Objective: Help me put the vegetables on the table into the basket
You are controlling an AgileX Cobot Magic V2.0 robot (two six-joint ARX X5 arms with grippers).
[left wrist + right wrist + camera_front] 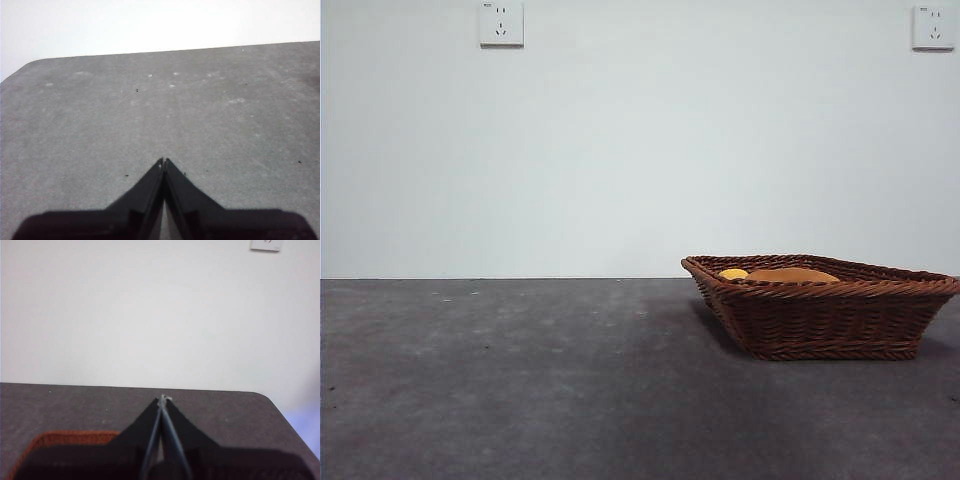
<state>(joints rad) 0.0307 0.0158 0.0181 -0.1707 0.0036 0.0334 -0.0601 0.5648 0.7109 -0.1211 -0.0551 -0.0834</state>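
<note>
The brown woven basket [820, 310] stands on the dark grey table [520, 380] at the right. Inside it, an orange-brown potato [792, 275] and a smaller yellow piece [732, 273] show just above the rim. The rest of the basket's inside is hidden by its wall. My left gripper [164, 161] is shut and empty above bare table [150, 110]. My right gripper [163, 399] is shut and empty, with a corner of the basket [70, 438] showing beside its jaws. Neither arm shows in the front view.
A white wall with two power sockets [501, 24] [932, 27] stands behind the table's far edge. The table's rounded corners [30, 65] [265, 397] show in the wrist views.
</note>
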